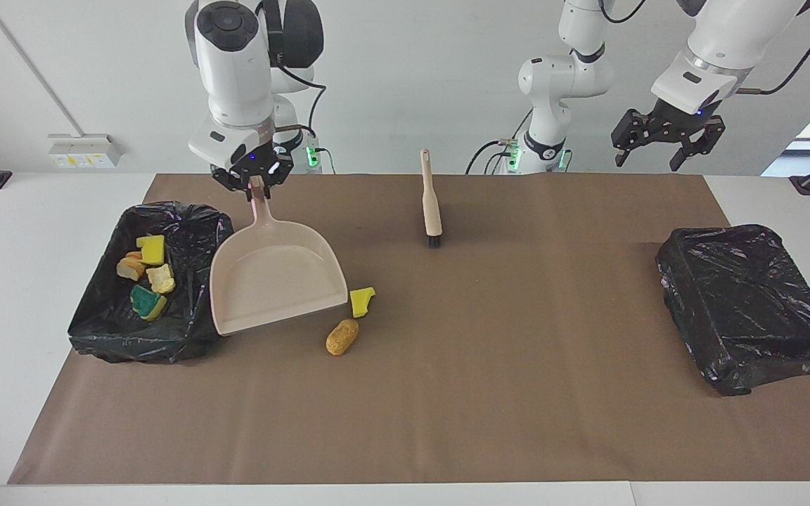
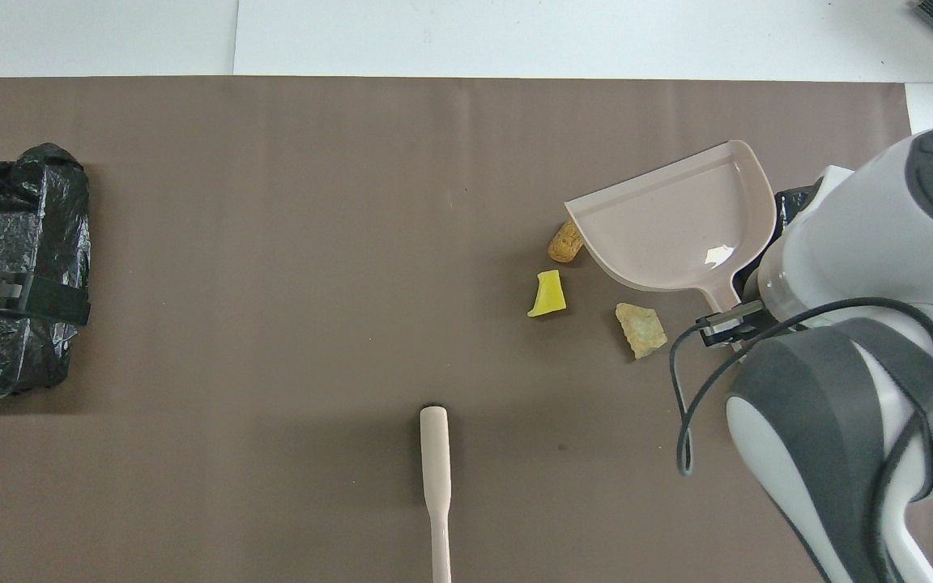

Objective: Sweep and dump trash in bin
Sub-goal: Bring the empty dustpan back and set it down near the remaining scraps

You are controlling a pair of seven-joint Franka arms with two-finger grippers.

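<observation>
- Four scraps of trash lie in the black-lined bin [image 1: 187, 281] at the right arm's end of the table: a yellow sponge chunk [image 1: 152, 249], an orange-brown bread piece [image 1: 128, 267], a pale tan piece [image 1: 162, 279] and a green-backed sponge [image 1: 146, 301].
- Three scraps sit on the brown mat [image 1: 447, 393] beside that bin, toward the table's middle: a yellow sponge scrap [image 1: 361, 301], an orange-brown roll-shaped piece [image 1: 342, 337] farther from the robots, and a tan chunk [image 2: 641, 329], seen only from overhead, nearer to the robots than the other two.
- The pale pink dustpan [image 1: 275, 281] hangs tilted, its open edge just beside the yellow scrap; whether it touches the mat cannot be told.
- The right gripper [image 1: 253, 181] is clenched on the dustpan's handle.
- The beige-handled brush [image 1: 431, 204] lies on the mat near the robots' edge, at the middle of the table, bristles pointing away from them.
- A second black-lined bin [image 1: 749, 302] sits at the left arm's end of the table.
- The left gripper [image 1: 665, 151] waits in the air above that end, jaws released and holding nothing.
</observation>
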